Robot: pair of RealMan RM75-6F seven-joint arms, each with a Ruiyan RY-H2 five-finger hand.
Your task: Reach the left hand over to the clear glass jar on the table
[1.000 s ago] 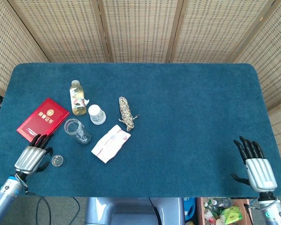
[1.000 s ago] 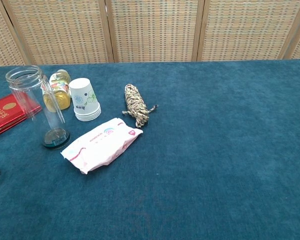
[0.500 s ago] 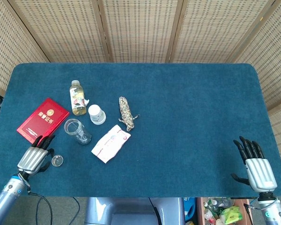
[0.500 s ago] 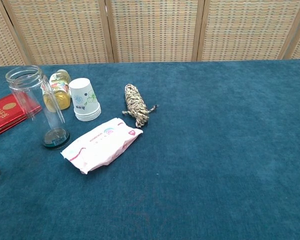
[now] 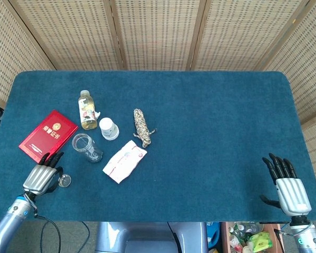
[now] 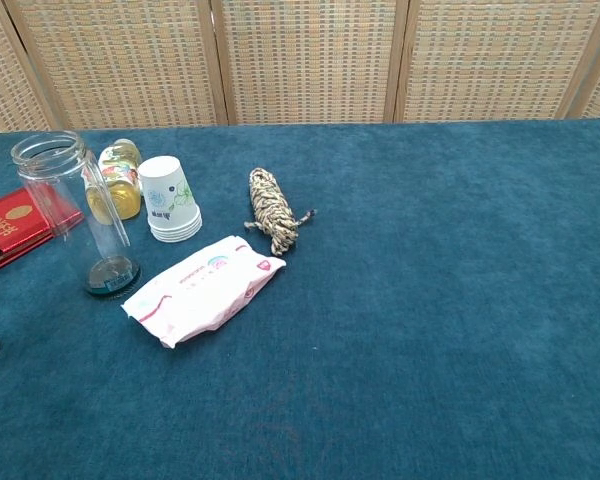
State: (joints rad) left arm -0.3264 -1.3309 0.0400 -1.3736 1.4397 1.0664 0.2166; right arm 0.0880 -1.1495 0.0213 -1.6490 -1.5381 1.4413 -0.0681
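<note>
The clear glass jar [image 5: 87, 147] stands upright and lidless on the blue table, left of centre; the chest view shows the jar [image 6: 72, 208] tall at the left edge. My left hand [image 5: 42, 175] rests at the table's front-left corner, fingers spread and empty, a short way left of and nearer than the jar. Its fingertips reach toward the red booklet [image 5: 48, 134]. The jar's round lid [image 5: 65, 181] lies just right of that hand. My right hand [image 5: 286, 187] hovers open at the front-right edge, far from everything.
Behind the jar are a small bottle of yellow liquid [image 5: 86, 109], lying on its side, and a stack of white paper cups [image 5: 109, 128]. A wipes packet [image 5: 125, 160] lies to the jar's right, and a rope bundle [image 5: 142, 126] beyond it. Wicker screens close off the back.
My left hand has come down slightly. The right hand and all objects have stayed put.
</note>
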